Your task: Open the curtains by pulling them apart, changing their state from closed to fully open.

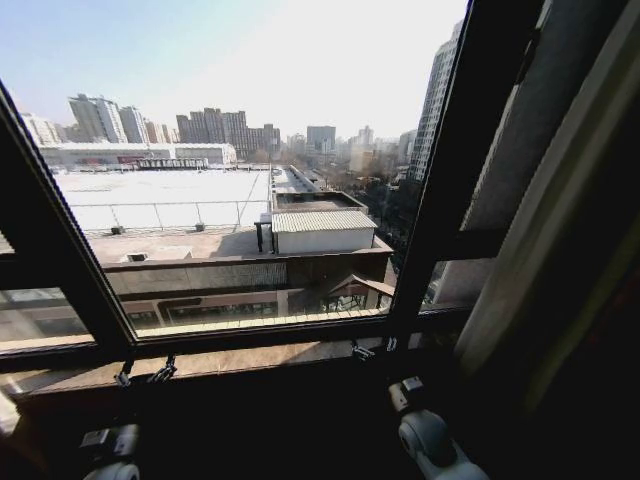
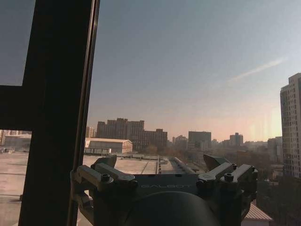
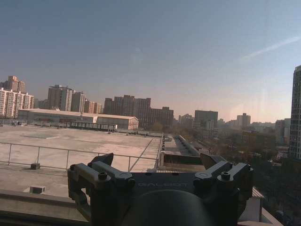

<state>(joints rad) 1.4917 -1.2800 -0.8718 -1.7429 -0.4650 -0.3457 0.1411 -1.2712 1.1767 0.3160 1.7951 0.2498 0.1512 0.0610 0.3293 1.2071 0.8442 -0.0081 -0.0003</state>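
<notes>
A: Which step is this?

B: Near the end, I'd judge. The window (image 1: 240,200) is bare glass, and the only curtain (image 1: 560,230) in sight hangs bunched at the right edge, beside the frame.

A: And the tools?

B: The left tool (image 2: 160,165) faces the glass by a dark upright, its tips spread and empty. The right tool (image 3: 159,164) is the same, spread, nothing pinched.

A: Next?

B: Probably checking both sides are fully drawn.

A: Any writing?

B: "GALBOT" on each tool body.
</notes>
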